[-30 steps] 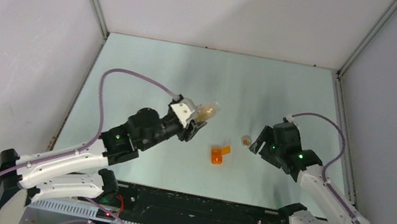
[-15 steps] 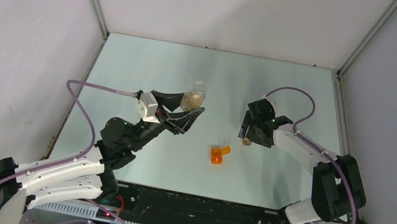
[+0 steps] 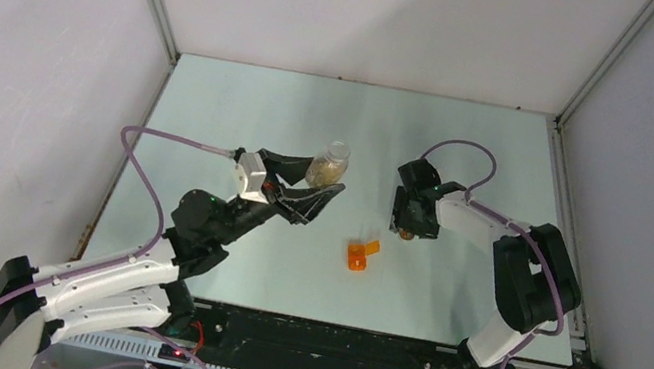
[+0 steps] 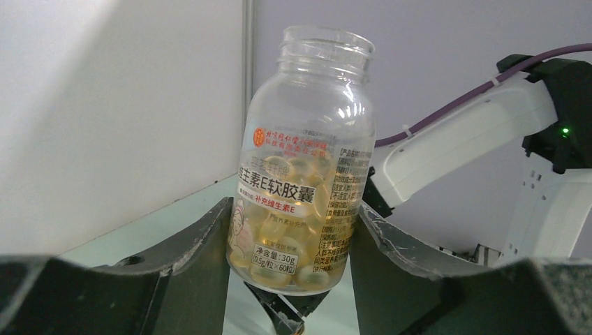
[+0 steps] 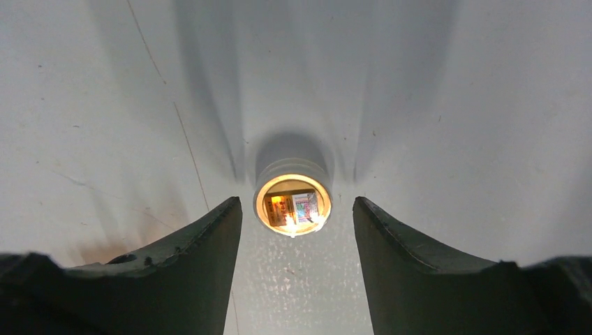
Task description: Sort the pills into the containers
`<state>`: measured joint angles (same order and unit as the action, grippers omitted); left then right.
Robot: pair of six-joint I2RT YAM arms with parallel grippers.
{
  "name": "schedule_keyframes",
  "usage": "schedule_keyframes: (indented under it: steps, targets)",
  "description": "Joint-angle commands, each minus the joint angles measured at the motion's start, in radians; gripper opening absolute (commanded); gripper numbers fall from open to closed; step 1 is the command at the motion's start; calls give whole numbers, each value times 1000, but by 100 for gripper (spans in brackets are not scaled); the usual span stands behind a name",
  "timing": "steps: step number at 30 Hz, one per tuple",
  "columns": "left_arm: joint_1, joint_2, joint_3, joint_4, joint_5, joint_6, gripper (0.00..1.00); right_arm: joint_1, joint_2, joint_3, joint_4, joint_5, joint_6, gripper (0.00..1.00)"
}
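My left gripper (image 3: 321, 186) is shut on a clear, uncapped bottle (image 3: 329, 164) of yellow softgel pills and holds it upright above the table. In the left wrist view the bottle (image 4: 305, 160) sits between both fingers, gripped at its lower part. My right gripper (image 3: 410, 220) hangs low over a small round cap (image 3: 406, 232). In the right wrist view the cap (image 5: 293, 202) lies on the table, gold inside facing up. The right gripper (image 5: 297, 209) is open, one finger on each side of the cap and neither touching it.
A small orange container (image 3: 359, 253) lies on the pale green table (image 3: 471, 149) between the two arms, near the front. Grey walls close in the table on the left, right and back. The right arm (image 4: 475, 132) shows behind the bottle in the left wrist view.
The left gripper has turned the bottle and lifted it higher. The right arm has reached left and forward over the cap, and its jaws have narrowed a little.
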<state>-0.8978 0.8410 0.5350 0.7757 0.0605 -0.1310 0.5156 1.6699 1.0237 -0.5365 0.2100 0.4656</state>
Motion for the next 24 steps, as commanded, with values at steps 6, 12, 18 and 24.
schedule_keyframes:
  steps: [6,12,18,24]
  targets:
    - [10,-5,-2,33,38,-16,0,-21,52,36,33,-17,-19,56]
    - [11,-2,2,20,44,-15,0,-19,45,35,32,-3,-29,44]
    - [10,14,12,-13,46,-14,0,-22,-72,36,-8,-19,-33,38]
    - [22,69,23,-13,158,-30,0,-67,-320,36,-52,-197,-53,38]
